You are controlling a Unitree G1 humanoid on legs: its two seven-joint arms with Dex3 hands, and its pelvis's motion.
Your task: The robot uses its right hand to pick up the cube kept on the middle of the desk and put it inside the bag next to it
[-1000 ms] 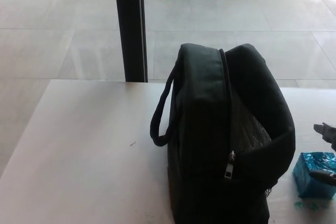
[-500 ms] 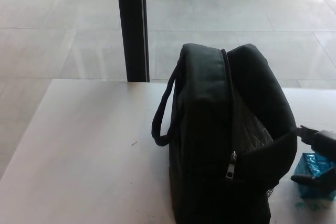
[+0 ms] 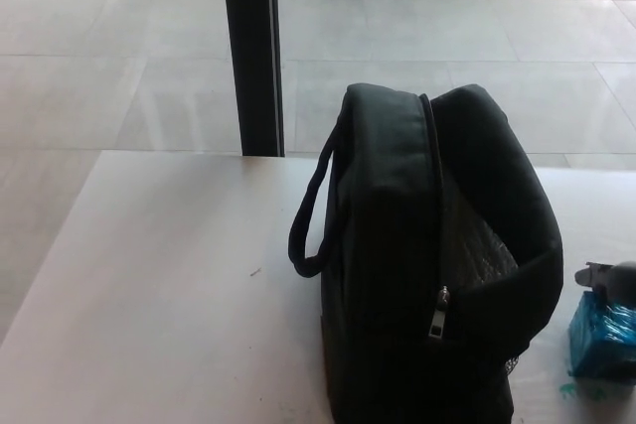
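Since half a second ago the right hand (image 3: 614, 283) is sitting differently at the picture's right edge: the low finger that was crossing the cube's front is gone and only a dark rounded part is showing, resting over the top of the cube (image 3: 602, 337). Can't tell whether the fingers are open or closing on the cube, most of the hand is cut off by the frame. The cube, shiny blue-teal, is sitting on the counter (image 3: 169, 275) at the right edge, just beside the bag (image 3: 427, 265), still outside it. The black bag is standing upright mid-counter, zipper pull (image 3: 438, 311) hanging at the front, top flap gaping open toward the right, carry handle (image 3: 310, 208) looping off its left side. No readable writing anywhere. Beyond the counter, a dark pillar (image 3: 253, 47) is standing on the tiled floor (image 3: 119, 67). Left hand not showing.
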